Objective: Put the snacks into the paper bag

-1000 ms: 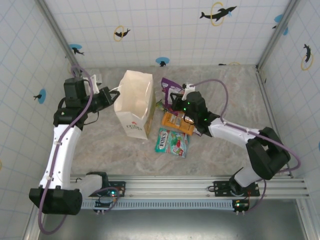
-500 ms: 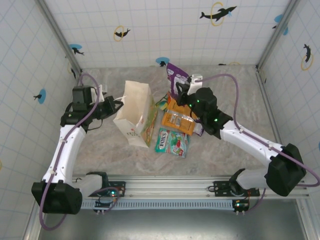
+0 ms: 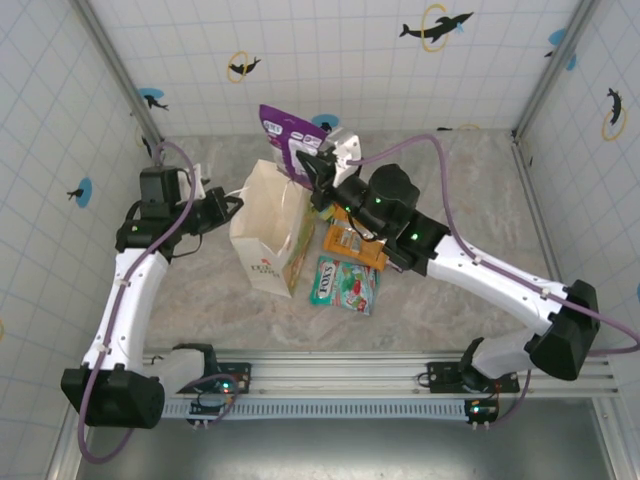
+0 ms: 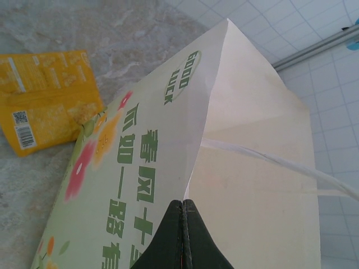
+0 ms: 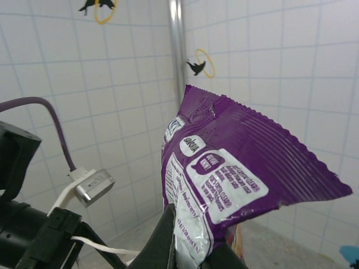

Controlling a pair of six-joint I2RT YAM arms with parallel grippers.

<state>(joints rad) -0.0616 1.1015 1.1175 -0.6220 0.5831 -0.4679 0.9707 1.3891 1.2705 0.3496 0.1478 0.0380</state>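
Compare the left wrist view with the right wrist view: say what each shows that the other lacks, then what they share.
Left wrist: the left gripper shut on an edge of the tall white paper bag, whose side carries green lettering and flowers, and a flat yellow-orange snack packet lying on the marble table. Right wrist: the right gripper shut on a glossy purple snack packet held up in the air, with a purple cable beyond it. Shared: the white tiled wall in the background.
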